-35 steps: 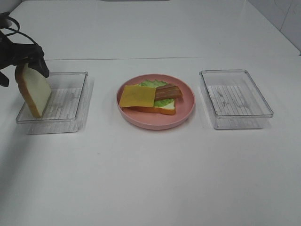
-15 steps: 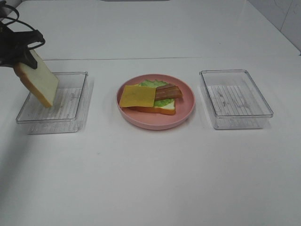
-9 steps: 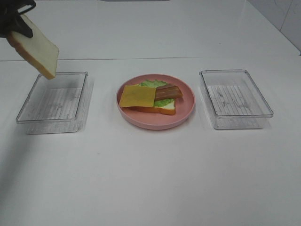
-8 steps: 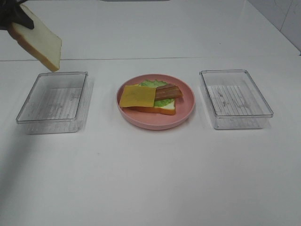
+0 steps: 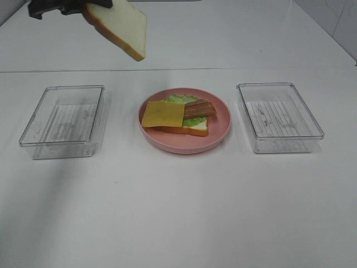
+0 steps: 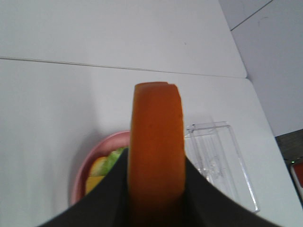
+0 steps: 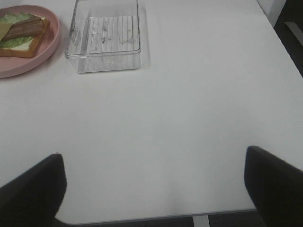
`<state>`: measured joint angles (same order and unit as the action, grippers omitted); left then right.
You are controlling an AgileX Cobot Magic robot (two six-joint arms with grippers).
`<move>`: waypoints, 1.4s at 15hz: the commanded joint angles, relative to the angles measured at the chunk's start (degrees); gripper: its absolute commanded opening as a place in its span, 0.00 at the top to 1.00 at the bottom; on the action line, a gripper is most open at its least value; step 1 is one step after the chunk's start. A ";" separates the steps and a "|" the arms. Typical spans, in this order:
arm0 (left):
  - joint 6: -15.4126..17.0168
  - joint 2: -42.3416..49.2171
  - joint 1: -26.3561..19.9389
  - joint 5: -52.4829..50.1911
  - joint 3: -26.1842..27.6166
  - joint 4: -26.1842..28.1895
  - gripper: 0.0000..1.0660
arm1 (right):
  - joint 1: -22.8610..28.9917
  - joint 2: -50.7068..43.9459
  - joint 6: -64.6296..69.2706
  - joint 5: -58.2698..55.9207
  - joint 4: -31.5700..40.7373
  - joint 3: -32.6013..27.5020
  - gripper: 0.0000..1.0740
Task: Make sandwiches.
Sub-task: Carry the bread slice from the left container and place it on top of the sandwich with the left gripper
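My left gripper (image 5: 89, 6) is shut on a white bread slice (image 5: 120, 22) with a brown crust. It holds the slice tilted, high above the table, back and left of the pink plate (image 5: 184, 146). On the plate lies the open sandwich (image 5: 175, 114): a bread slice with green lettuce (image 5: 177, 99), bacon strips (image 5: 199, 108) and a yellow cheese square (image 5: 163, 114) on top. In the left wrist view the orange-brown crust (image 6: 156, 142) stands between the dark fingers (image 6: 111, 194), with the plate (image 6: 85, 163) below. My right gripper (image 7: 154, 189) is open over bare table, away from the sandwich (image 7: 19, 35).
A clear plastic tray (image 5: 61, 114) stands left of the plate, with nothing in it. A second clear tray (image 5: 279, 114) stands right of the plate, also seen in the wrist views (image 6: 218, 161) (image 7: 106, 35). The table's near edge (image 7: 156, 216) runs close to the right gripper.
My left gripper lifted the bread slice out of the left tray, then carried it up and to the right, toward the plate. Plate and trays have not moved.
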<state>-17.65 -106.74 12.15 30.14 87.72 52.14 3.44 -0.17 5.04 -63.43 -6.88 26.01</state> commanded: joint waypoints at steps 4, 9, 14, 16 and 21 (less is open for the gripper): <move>-13.06 -9.28 9.05 -3.55 0.29 16.16 1.00 | -0.29 -1.89 -0.23 0.57 0.23 -0.29 0.08; -25.90 -18.16 10.14 -3.90 0.29 32.31 1.00 | -0.29 -1.89 -0.23 0.57 0.23 -0.29 0.08; -25.38 -21.49 10.14 -6.53 0.29 33.52 1.00 | -0.29 -1.89 -0.23 0.57 0.23 -0.29 0.08; -25.32 -23.09 10.14 -6.76 0.29 34.26 1.00 | -0.29 -1.89 -0.23 0.57 0.23 -0.29 0.08; -21.66 -23.89 10.14 -8.25 0.29 33.29 0.33 | -0.29 -1.89 -0.23 0.57 0.23 -0.29 0.08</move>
<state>-39.76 -130.69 21.94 22.06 87.72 85.20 3.44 -0.17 5.04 -63.43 -6.88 26.01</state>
